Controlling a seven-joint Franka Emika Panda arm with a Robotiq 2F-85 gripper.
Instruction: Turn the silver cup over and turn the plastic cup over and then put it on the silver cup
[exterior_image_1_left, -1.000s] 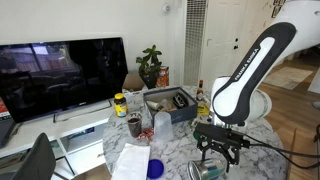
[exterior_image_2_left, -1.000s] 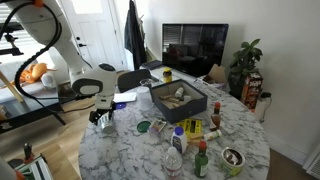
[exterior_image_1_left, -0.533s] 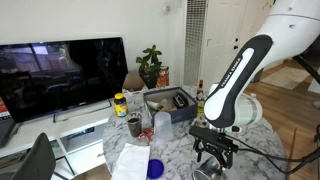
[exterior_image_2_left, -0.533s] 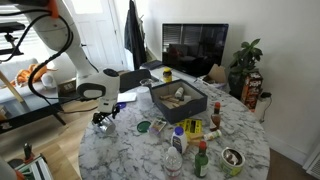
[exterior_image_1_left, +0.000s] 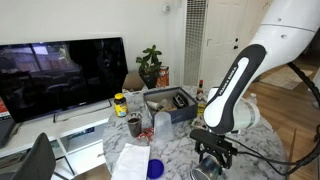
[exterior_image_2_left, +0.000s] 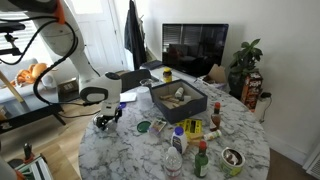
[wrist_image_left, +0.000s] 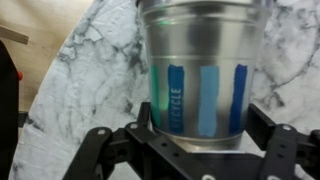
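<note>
The silver cup (wrist_image_left: 200, 60) fills the wrist view, a shiny metal tumbler on the marble table with blue stripes painted on its wall. In an exterior view it shows just below the gripper at the table's near edge (exterior_image_1_left: 204, 172). My gripper (wrist_image_left: 200, 130) is open, with one finger on each side of the cup's wall. It hangs low over the table in both exterior views (exterior_image_1_left: 212, 158) (exterior_image_2_left: 106, 121). The plastic cup (exterior_image_1_left: 161, 124), translucent and whitish, stands mid-table beside a small dark cup (exterior_image_1_left: 134, 126), well away from the gripper.
A dark box (exterior_image_1_left: 170, 103) (exterior_image_2_left: 178, 97) with items stands mid-table. Bottles (exterior_image_1_left: 203, 100), a yellow jar (exterior_image_1_left: 120, 104), a blue lid (exterior_image_1_left: 155, 168) and white paper (exterior_image_1_left: 130, 160) lie around. A capped water bottle (exterior_image_2_left: 176, 152) and sauce bottles stand near the round table's edge (exterior_image_2_left: 110, 160).
The arm has come down and the gripper has lowered over the silver cup, so its fingers now straddle the cup. Nothing else on the table has moved.
</note>
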